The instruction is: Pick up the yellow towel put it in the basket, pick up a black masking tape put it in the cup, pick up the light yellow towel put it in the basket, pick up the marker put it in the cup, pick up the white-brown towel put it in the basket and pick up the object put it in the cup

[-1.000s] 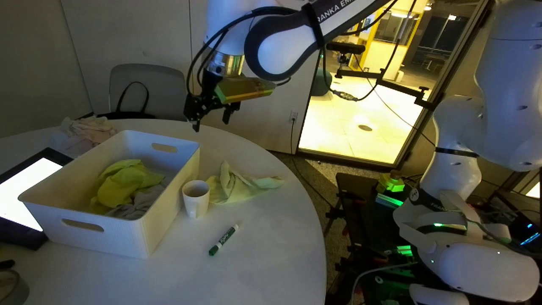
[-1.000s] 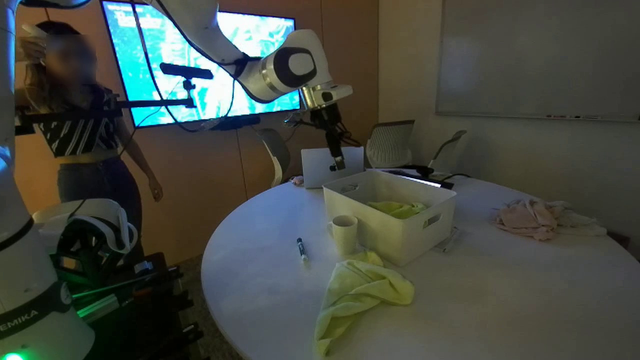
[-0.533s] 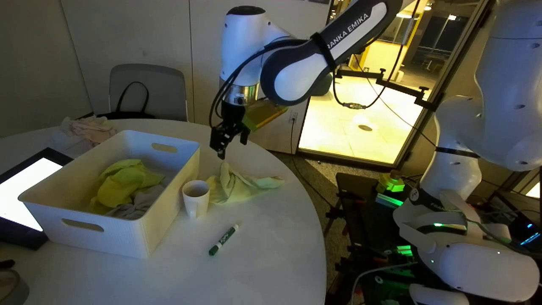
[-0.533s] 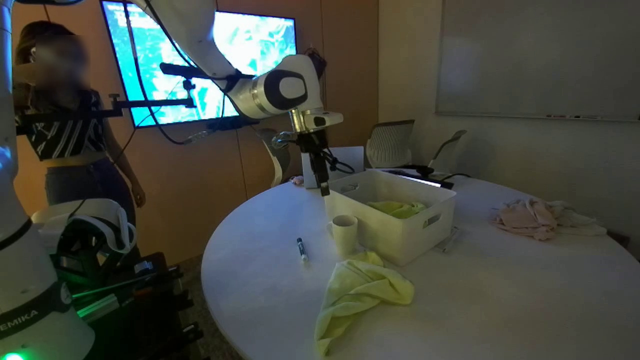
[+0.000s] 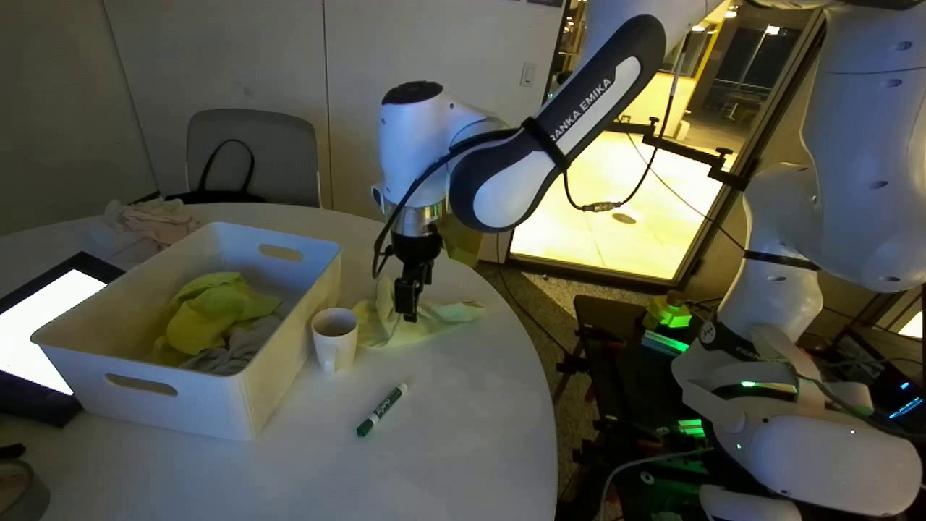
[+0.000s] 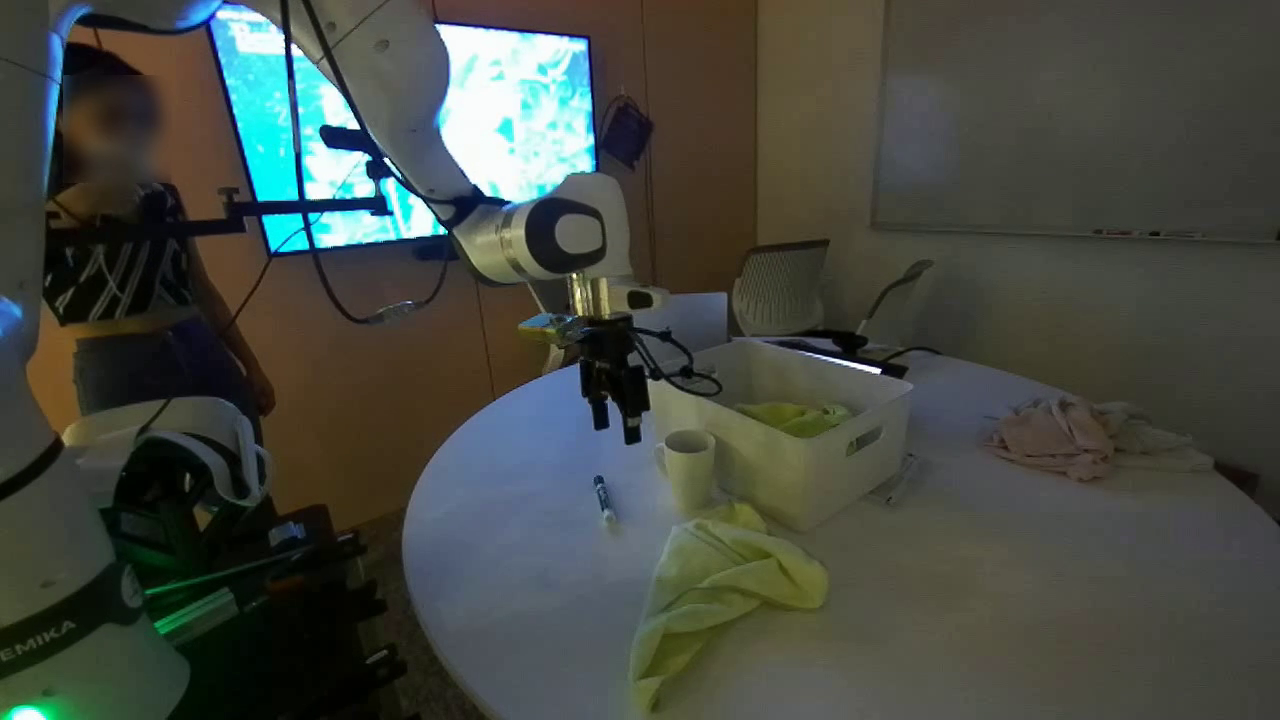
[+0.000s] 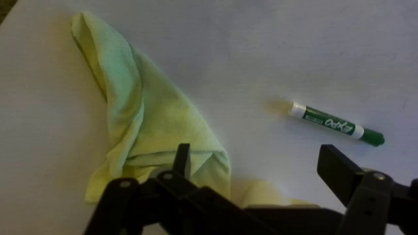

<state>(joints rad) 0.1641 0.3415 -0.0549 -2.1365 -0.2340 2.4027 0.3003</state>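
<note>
Hovering over the white table (image 6: 1000, 600), the claw (image 6: 617, 429) is pointing down, released, its two fingers standing well apart in the wrist view. Below it, the light yellow towel (image 7: 166, 120) is lying crumpled on the table; in the wrist view one finger is covering part of the cloth, while in an exterior view a gap is showing between cloth and fingertips. Also below the claw, apart from the towel, the green marker (image 7: 336, 124) is lying flat. To one side of the claw the white basket (image 5: 195, 405) is standing, and the cup (image 6: 690, 475) is standing upright just beside it, on the side nearer the claw. Inside the basket the yellow towel (image 5: 202, 318) is resting bunched against a grey cloth (image 5: 235, 351). Past the basket from the claw, a pile of pink and white cloth (image 6: 1070, 440) is lying, and a screen (image 5: 43, 333) is glowing. Well apart from the claw, a person (image 6: 120, 285) is standing.
</note>
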